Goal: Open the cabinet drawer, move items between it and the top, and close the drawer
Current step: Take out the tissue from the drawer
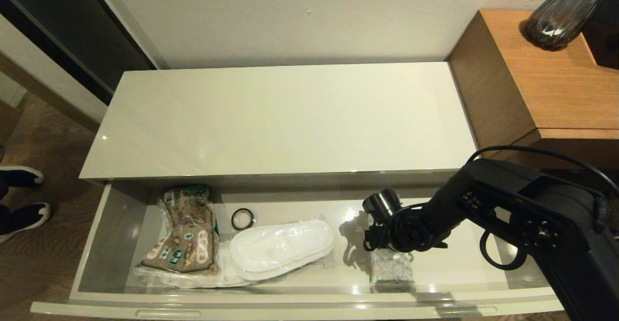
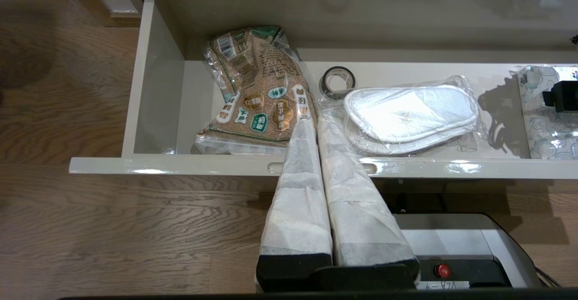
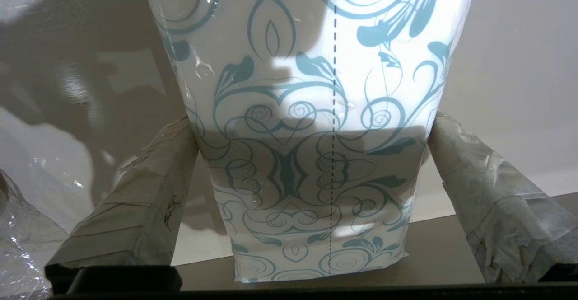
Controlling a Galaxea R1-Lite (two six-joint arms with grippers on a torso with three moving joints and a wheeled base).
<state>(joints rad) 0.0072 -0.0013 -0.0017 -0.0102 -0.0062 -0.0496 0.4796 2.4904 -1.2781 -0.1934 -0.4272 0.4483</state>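
Drawer [image 1: 101, 243] of the low cabinet stands pulled out, its front rail with two slot handles along the near edge and its side walls closing in the floor. Bare drawer floor lies to the right of the tissue pack [image 1: 391, 270], up to the right wall; the strip between the pack and the wrapped slippers [image 1: 280, 249] is narrow and shadowed. Behind the drawer, the cabinet top [image 1: 290, 118] runs from the wall to its front lip.

Right tool [image 3: 311, 191] reaches down into the drawer with its taped fingers [image 3: 149, 200] spread wide, one on each side of the blue-printed tissue pack; the fingertips sit right at the pack's edges, and whether they press it cannot be told. From the head view the arm covers most of the pack, leaving only its near end visible against the front rail. Left tool [image 2: 320, 155] hangs outside the drawer above its front rail, fingers clenched together on nothing.

Slippers in clear wrap lie mid-drawer, their left end tucked under the brown printed packet [image 1: 186, 234]. A small black tape ring [image 1: 243, 218] sits just behind them. To the right, a higher wooden surface [image 1: 541, 84] carries a dark glass vase [image 1: 561, 16], cut off at the frame. Two shoes [image 1: 22, 195] show at the left edge on the wooden floor.
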